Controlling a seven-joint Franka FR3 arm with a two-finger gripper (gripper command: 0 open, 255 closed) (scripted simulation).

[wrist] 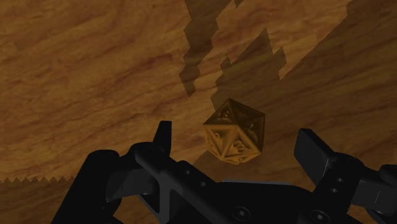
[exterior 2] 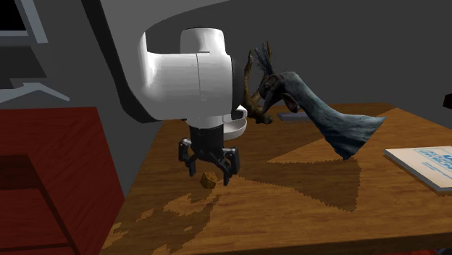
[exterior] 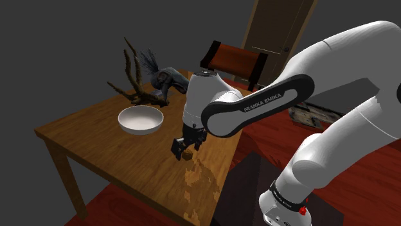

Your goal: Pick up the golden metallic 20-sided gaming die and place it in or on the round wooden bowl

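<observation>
The golden faceted die rests on the wooden table, close to the edge nearest the arm's stand. My black gripper hangs just over it and is open, with one finger on each side of the die and neither touching it. In the shoulder view the die peeks out below the gripper. In the second exterior view the die lies between the fingertips of the gripper. The round bowl, drawn white, stands further in on the table, to the shoulder view's left of the gripper.
A brown antler-like branch and a grey-blue curved figure stand behind the bowl. A book lies at the second exterior view's right. A red-brown chair stands beyond the table. The table's top is close below the gripper.
</observation>
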